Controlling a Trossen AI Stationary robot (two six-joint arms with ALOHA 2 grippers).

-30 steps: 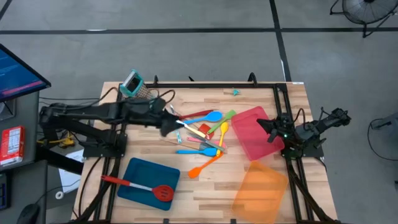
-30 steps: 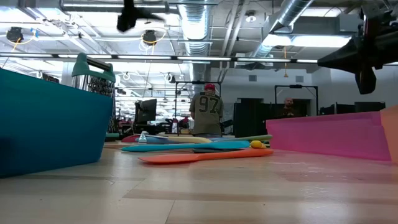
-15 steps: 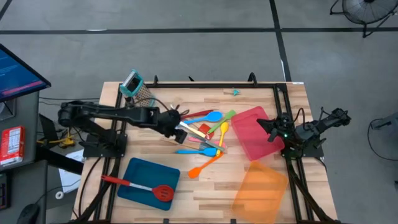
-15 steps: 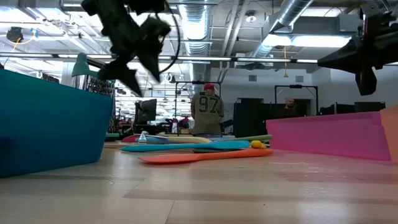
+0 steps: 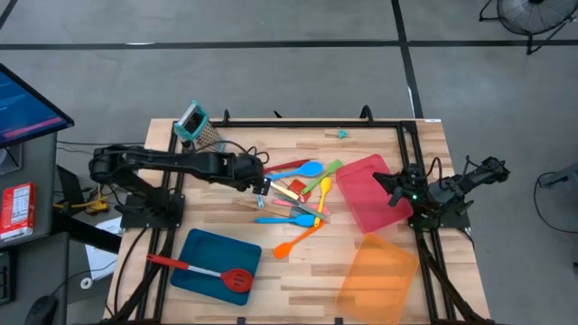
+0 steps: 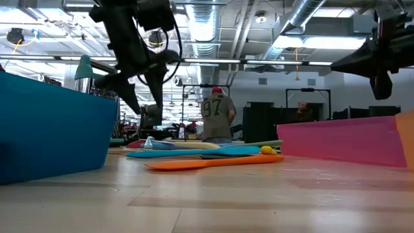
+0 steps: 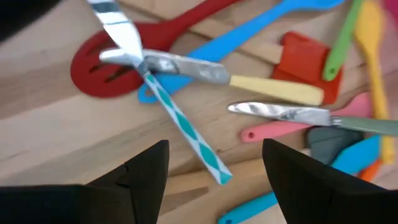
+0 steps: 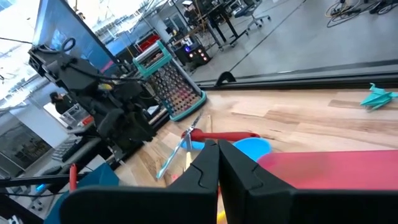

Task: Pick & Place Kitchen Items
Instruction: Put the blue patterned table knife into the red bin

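Fingers of the left gripper [image 7: 214, 165] stand apart, grasping nothing, above the teal-striped utensil [image 7: 186, 127] in the pile; the right gripper [image 8: 217, 163] waits clenched over the red tray [image 5: 366, 191].

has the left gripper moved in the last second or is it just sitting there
Yes. In the low view the left gripper has come down toward the table and now hangs, fingers open, over the utensil pile.

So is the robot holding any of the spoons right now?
No, nothing is held. The left gripper hangs open over the pile of utensils, and the right gripper is shut on nothing near the red tray.
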